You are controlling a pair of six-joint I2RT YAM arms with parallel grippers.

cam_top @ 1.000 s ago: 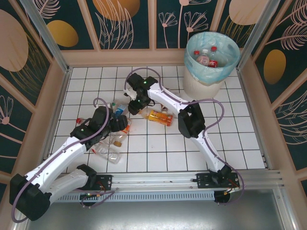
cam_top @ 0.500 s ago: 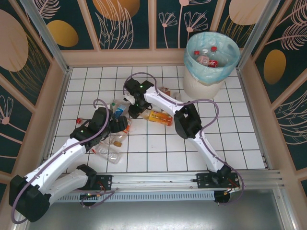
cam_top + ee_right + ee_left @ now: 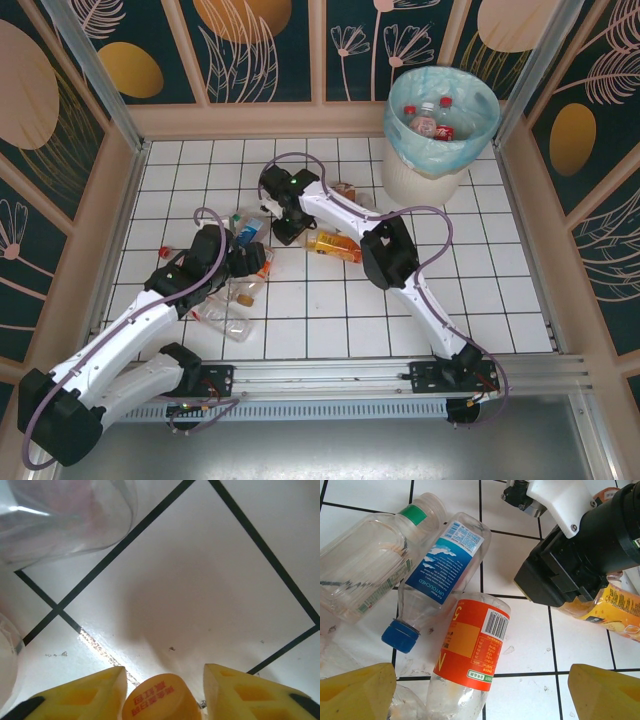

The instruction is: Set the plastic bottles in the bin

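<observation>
Since the orange bottle (image 3: 335, 245), lying on the table (image 3: 330, 310) well apart from the bin (image 3: 405, 180), is probably light, slick and easily dented, its stiff cap (image 3: 160, 700) seems the surest hold. The right fingers (image 3: 85, 697) stand narrow around it, though I cannot tell whether they grip; the left fingers (image 3: 360, 690) are wide.

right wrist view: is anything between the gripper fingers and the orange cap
Nothing visible does. The orange cap sits directly between the right gripper fingers, which flank it closely on both sides, with bare white tile beyond. Whether they pinch it cannot be told.
</observation>
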